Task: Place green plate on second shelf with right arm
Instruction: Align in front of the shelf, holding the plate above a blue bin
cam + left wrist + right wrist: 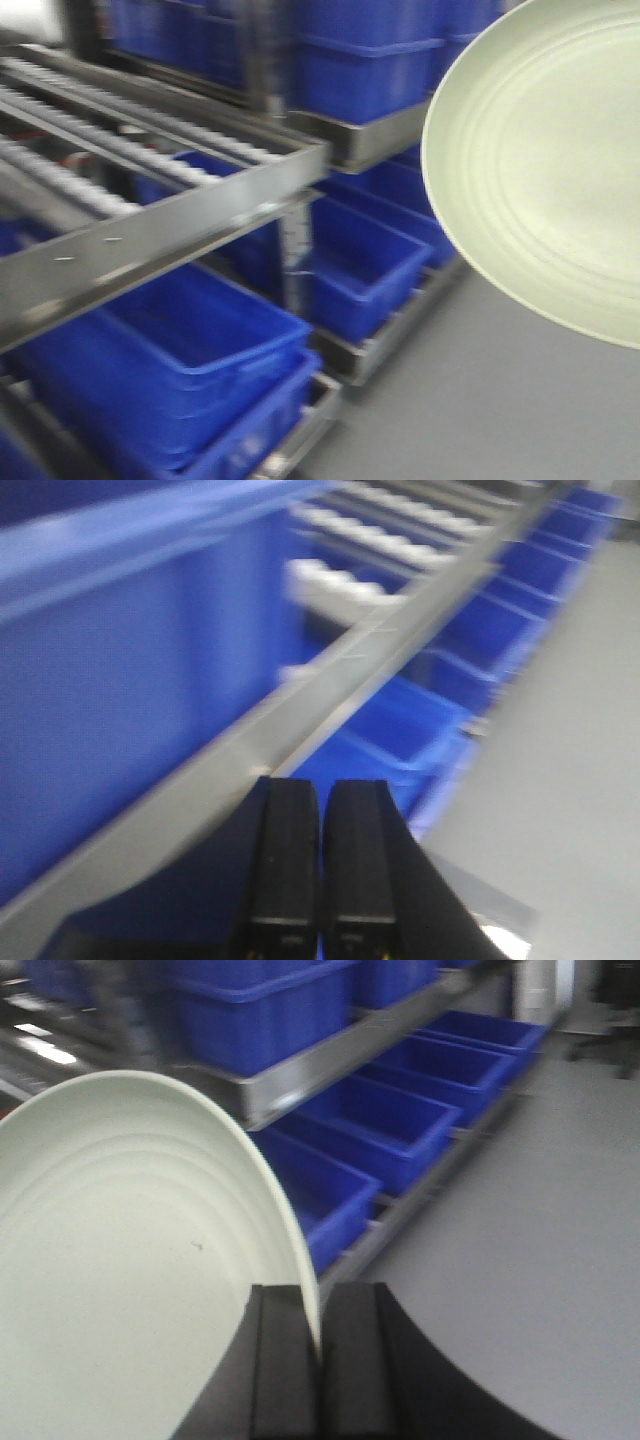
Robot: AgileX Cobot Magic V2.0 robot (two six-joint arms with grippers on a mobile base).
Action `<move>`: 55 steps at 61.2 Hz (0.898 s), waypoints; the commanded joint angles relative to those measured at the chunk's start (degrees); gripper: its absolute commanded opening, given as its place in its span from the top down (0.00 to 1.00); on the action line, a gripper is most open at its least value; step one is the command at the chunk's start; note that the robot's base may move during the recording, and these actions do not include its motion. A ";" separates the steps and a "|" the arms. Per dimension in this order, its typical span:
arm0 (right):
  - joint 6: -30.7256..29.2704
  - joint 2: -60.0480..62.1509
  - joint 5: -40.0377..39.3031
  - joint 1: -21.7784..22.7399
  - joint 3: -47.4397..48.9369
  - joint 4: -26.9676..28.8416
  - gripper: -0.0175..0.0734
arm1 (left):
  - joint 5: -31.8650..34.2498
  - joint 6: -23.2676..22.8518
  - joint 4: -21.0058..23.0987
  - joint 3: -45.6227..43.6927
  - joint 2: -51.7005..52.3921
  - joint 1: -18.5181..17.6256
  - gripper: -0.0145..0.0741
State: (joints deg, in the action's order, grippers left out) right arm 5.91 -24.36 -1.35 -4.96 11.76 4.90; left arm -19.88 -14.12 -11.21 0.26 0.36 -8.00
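Blue bins (170, 370) fill steel racking (150, 225) on grey floor (500, 420) behind green plate (550, 160).

the green plate (540, 170) runs off the top and right edges of the front view and the left and bottom edges of the right wrist view, its rim hidden inside the right gripper (320, 1305). the left wrist view is smeared; blue bins (420, 720) and roller shelf (400, 540) lack detail.

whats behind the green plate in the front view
Behind the green plate are blue bins on a metal rack, with grey floor lower down. The plate covers whatever lies further right on the rack.
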 commanded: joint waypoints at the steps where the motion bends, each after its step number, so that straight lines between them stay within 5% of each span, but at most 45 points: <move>1: 0.08 -0.01 -6.45 0.32 1.95 0.05 0.75 | 3.92 0.04 -0.21 1.81 1.25 -0.39 0.70; 55: 0.08 -0.51 -6.45 0.32 1.95 0.05 0.75 | 3.92 0.04 -0.21 1.81 1.25 -0.39 0.70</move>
State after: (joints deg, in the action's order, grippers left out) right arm 5.91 -24.36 -1.35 -4.96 11.76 4.90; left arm -19.88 -14.12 -11.21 0.26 0.36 -8.00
